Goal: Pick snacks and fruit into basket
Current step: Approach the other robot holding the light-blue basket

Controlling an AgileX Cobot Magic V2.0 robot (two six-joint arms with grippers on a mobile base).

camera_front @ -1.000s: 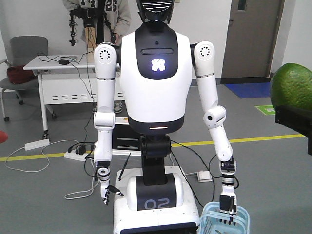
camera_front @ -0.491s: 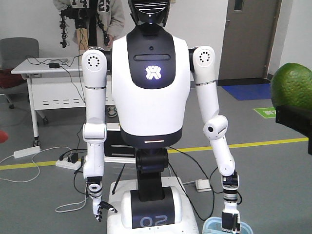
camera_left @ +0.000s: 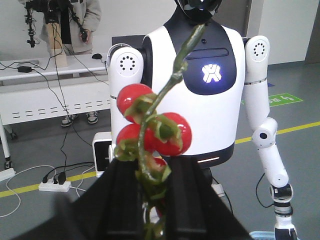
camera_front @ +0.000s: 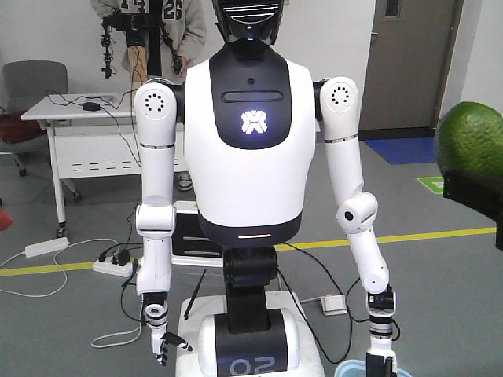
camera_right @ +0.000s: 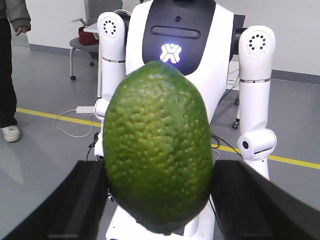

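My right gripper [camera_right: 157, 200] is shut on the fruit [camera_right: 157, 150], a dark green pebbly oval that fills the middle of the right wrist view. The same fruit [camera_front: 471, 145] shows at the right edge of the front view. My left gripper [camera_left: 152, 200] is shut on the green stem of a bunch of red cherry tomatoes [camera_left: 155, 127]. Only a sliver of the pale blue basket [camera_front: 351, 369] shows at the bottom, under the hand of a white humanoid robot; its rim [camera_left: 265, 235] also peeks into the left wrist view. The snacks are out of view.
A white humanoid robot [camera_front: 251, 157] on a wheeled base stands straight ahead, arms hanging down. Behind it are a white table [camera_front: 86, 118], a grey chair [camera_front: 31, 78], a standing person [camera_front: 149, 31], floor cables and a yellow floor line [camera_front: 440, 234].
The humanoid robot has slid lower and looms larger in the front view, and the basket at its hand has dropped almost out of frame. The fruit stays at the right edge.
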